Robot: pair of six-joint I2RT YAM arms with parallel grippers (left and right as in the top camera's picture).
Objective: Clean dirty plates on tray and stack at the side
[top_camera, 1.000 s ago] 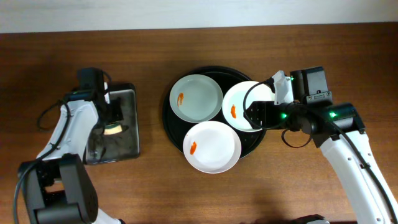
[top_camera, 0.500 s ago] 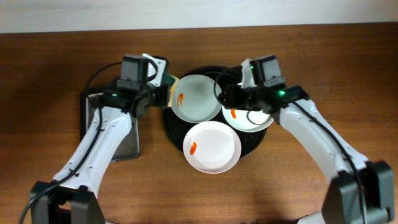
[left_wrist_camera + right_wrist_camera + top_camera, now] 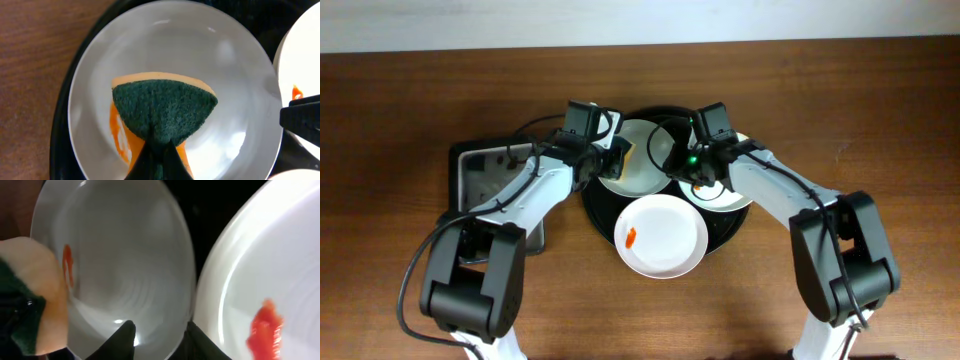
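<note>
- A rough green sponge [image 3: 162,107] is being pinched by the left gripper [image 3: 159,150] against the glossy bluish plate [image 3: 200,55]
- Its thin rim is being straddled by the parted right gripper [image 3: 160,337]
- The black tray [image 3: 61,140] is being overhung at its rim by the front white plate [image 3: 662,238]

**Both arms reaching inward, grippers near each other.**
The left arm [image 3: 520,195] extends from the lower left with its elbow bent. The left gripper [image 3: 616,158] points right, its jaws closed on a sponge [image 3: 165,112] pinched by one edge. The right arm [image 3: 775,190] mirrors it from the lower right. The right gripper [image 3: 678,165] points left, its two dark fingers [image 3: 125,337] standing apart.
</note>
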